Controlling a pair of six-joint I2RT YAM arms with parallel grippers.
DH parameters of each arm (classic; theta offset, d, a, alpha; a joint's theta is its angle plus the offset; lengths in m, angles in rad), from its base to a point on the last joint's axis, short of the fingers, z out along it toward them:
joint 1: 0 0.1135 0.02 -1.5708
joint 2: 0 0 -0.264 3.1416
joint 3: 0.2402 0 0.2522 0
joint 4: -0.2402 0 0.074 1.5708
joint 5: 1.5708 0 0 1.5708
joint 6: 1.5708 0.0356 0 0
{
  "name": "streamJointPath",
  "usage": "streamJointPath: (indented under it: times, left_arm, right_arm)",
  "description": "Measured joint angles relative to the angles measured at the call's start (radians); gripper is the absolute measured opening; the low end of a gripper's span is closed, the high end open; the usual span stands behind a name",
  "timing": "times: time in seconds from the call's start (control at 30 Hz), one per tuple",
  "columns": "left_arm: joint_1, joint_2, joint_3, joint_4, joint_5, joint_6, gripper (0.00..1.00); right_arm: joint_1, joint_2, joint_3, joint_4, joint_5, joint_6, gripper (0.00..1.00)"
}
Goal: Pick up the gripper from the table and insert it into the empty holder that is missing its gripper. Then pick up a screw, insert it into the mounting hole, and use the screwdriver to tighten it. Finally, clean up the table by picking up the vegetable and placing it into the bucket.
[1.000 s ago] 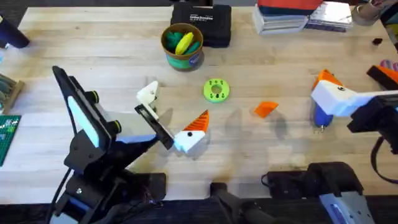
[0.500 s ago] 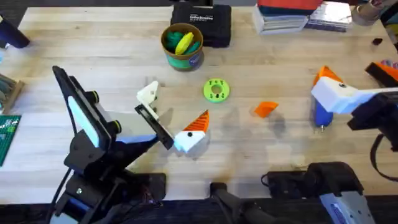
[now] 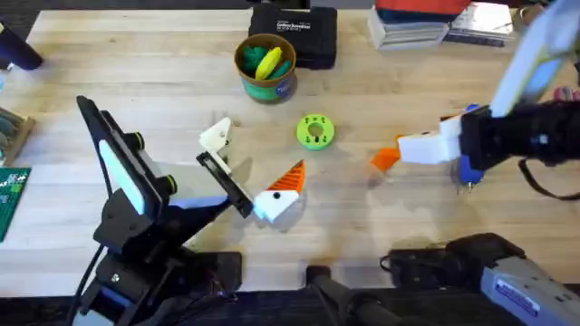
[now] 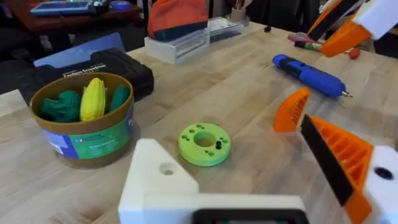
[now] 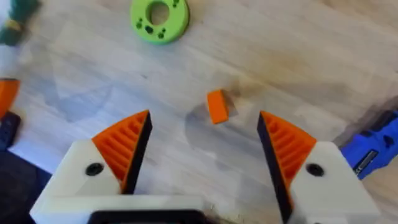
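The gripper, a loose orange ribbed wedge, lies on the table. My right gripper hovers over it, open, the wedge below the gap between its orange pads. My left gripper is open and holds nothing. One of its fingers is the bare white holder; the other carries an orange pad. The blue screwdriver lies just right of the wedge. The bucket holds a yellow corn and green toys. The vegetable is in the bucket.
A lime-green ring disc with a small dark screw-like piece in it sits between the bucket and the wedge. A black case stands behind the bucket. Boxes are stacked at the back right, and a circuit board lies at the left edge.
My right arm has swung left from over the screwdriver to above the orange wedge, still open. The left arm and the objects have not moved.
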Motion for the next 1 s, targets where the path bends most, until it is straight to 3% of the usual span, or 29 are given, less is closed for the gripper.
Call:
streamJointPath:
  times: [0.33,0.6,0.8,0.93,1.0]
  left_arm:
    - [0.000,0.000,0.000,0.000,0.000,0.000,0.986]
    - [0.000,0.000,0.000,0.000,0.000,0.000,0.986]
    - [0.000,0.000,0.000,0.000,0.000,0.000,0.986]
    - [0.000,0.000,0.000,0.000,0.000,0.000,0.986]
    - [0.000,0.000,0.000,0.000,0.000,0.000,0.986]
  right_arm:
    - [0.038,0.252,0.038,-0.120,0.082,-0.108,0.995]
    - [0.127,0.414,0.038,-0.073,0.172,-0.167,0.993]
    - [0.179,0.513,0.038,-0.060,0.207,-0.183,0.794]
    - [0.198,0.528,0.037,-0.051,0.219,-0.188,0.552]
    - [0.198,0.528,0.038,-0.051,0.222,-0.189,0.518]
